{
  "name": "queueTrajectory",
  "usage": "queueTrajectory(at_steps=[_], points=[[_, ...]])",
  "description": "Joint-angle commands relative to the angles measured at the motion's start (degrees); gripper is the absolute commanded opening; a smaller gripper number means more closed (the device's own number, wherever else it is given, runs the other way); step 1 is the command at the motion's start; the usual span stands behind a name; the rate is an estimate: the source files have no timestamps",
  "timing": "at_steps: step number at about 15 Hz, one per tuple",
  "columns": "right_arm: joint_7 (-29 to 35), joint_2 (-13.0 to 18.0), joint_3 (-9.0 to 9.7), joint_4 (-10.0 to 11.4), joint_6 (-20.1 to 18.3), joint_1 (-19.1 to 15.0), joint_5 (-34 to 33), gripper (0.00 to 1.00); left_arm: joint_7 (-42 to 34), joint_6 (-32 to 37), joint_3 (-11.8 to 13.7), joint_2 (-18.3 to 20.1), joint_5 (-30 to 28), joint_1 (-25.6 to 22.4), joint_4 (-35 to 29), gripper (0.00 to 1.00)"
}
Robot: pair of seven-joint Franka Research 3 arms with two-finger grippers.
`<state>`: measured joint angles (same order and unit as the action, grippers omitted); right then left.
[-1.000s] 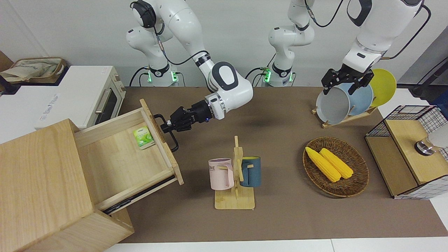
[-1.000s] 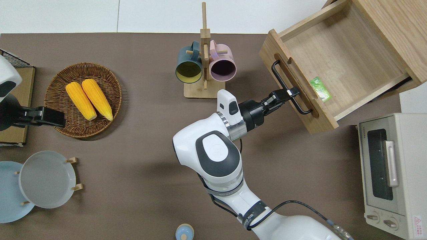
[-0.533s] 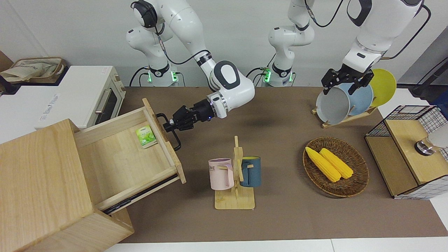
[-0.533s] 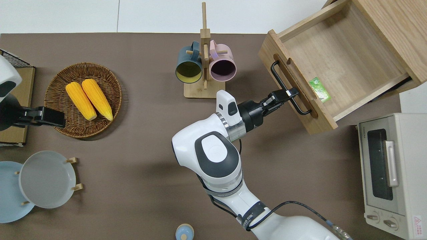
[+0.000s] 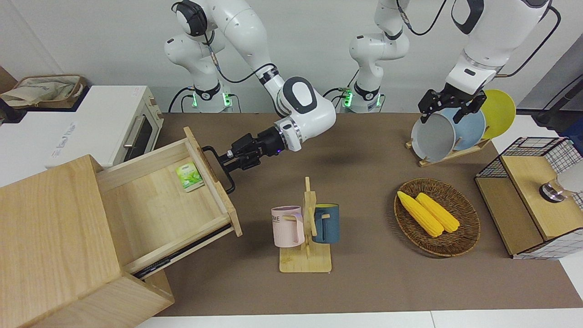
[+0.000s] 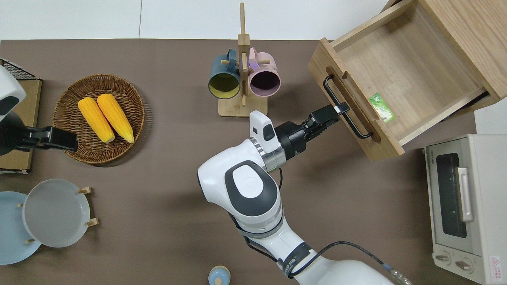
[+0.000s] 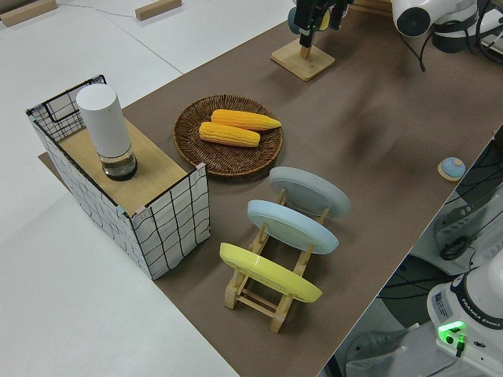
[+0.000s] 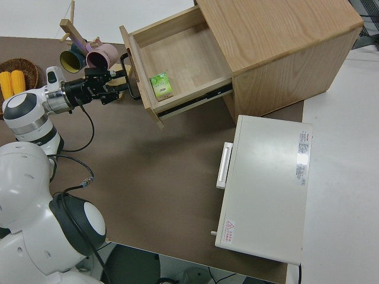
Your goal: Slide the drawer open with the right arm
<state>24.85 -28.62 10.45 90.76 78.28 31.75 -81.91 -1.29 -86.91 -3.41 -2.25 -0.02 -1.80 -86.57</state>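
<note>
The light-wood drawer (image 6: 408,63) stands pulled far out of the big pale wooden box (image 5: 50,237) at the right arm's end of the table. A small green packet (image 6: 381,107) lies inside it, against the front panel. The black bar handle (image 6: 358,128) runs along the drawer's front. My right gripper (image 6: 340,107) is level with the middle of that bar, open, with only its fingertips reaching the bar. In the front view the right gripper (image 5: 223,160) has one finger above the bar and one below. The left arm is parked, its left gripper (image 5: 440,117) open.
A wooden mug stand (image 6: 242,79) with a blue and a pink mug is close to the right arm's wrist. A white toaster oven (image 6: 467,206) stands nearer to the robots than the drawer. A wicker basket with corn (image 6: 99,118) and a plate rack (image 5: 451,136) are toward the left arm's end.
The drawer slid out slightly farther, then stopped. My right gripper has drawn back along its own axis, so its fingertips no longer reach past the bar. The right elbow has shifted slightly sideways.
</note>
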Motion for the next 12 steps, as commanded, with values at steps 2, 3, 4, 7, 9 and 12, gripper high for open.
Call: queueTrajectory(at_steps=[2,3,4,7,9,12], points=[[-1.21,-0.91,-0.26,-1.46,0.03,-0.02,0.26,0.987,-0.56,1.13,-0.37,-0.65,0.98,-0.22,1.4,0.99],[-1.21,-0.91,-0.26,-1.55,0.03,-0.11,0.26,0.987,-0.56,1.13,-0.37,-0.65,0.98,-0.22,1.49,0.99],[-1.21,-0.91,-0.26,-1.55,0.03,-0.02,0.26,0.987,-0.56,1.13,-0.37,-0.65,0.98,-0.22,1.49,1.0],[-1.3,-0.91,-0.26,-1.64,-1.55,0.24,0.18,0.985,-0.56,1.13,-0.37,-0.65,0.98,-0.22,1.49,0.99],[-1.21,-0.91,0.1,-3.47,-2.08,0.42,2.44,0.985,-0.56,1.13,-0.37,-0.65,0.98,-0.22,1.49,0.99],[-0.77,-0.82,0.18,-7.34,-2.08,1.91,8.6,0.985,-0.56,1.13,-0.37,-0.65,0.98,-0.22,1.49,0.99]])
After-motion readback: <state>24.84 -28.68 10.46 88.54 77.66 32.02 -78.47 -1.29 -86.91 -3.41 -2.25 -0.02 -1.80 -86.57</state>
